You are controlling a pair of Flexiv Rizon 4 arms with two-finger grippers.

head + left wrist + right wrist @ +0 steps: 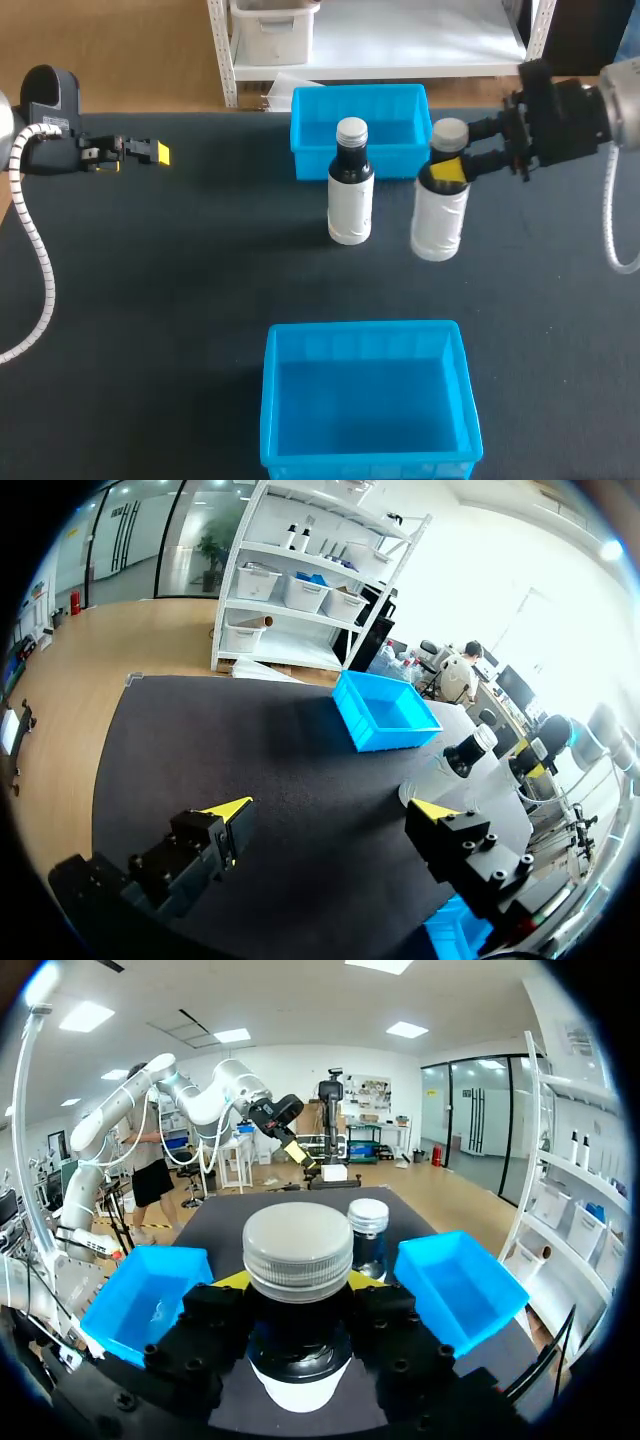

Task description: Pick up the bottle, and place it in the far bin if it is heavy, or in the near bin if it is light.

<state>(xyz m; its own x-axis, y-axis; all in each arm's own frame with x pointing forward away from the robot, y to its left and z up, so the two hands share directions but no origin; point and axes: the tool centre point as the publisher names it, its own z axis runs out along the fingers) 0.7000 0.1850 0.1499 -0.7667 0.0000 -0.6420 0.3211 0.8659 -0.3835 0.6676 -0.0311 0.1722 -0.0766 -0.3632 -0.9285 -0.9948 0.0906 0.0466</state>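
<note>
Two bottles are upright in the head view, one standing on the dark table (pixel 180 300) and one held in a gripper, between the far bin (pixel 395 120) and the near bin (pixel 370 400). The right gripper (pixel 448 170) comes in from the side and clamps the neck of the bottle (pixel 438 220), just under its grey cap. The second bottle (pixel 350 205) stands just beside it, in front of the far bin. The held bottle's long axis runs vertical, cap up, white body below; whether its base touches the table cannot be told. The left gripper (pixel 150 152) hangs well apart near the table's left edge.

The left wrist view adds what the head view hides: the left gripper (pixel 335 810) has its fingers spread wide with nothing between them, only bare table below. Ahead of it are the far bin (pixel 385 715) and the second bottle (pixel 465 755).

The right wrist view gives the grip itself. The bottle (pixel 298 1250) sits between both fingers of the right gripper (pixel 298 1290), each pressed to a side of the dark neck. The cap points straight up. Beyond stands the second bottle (pixel 368 1235), with the near bin (pixel 145 1295) on one side of the gripper and the far bin (pixel 460 1285) on the other.
</note>
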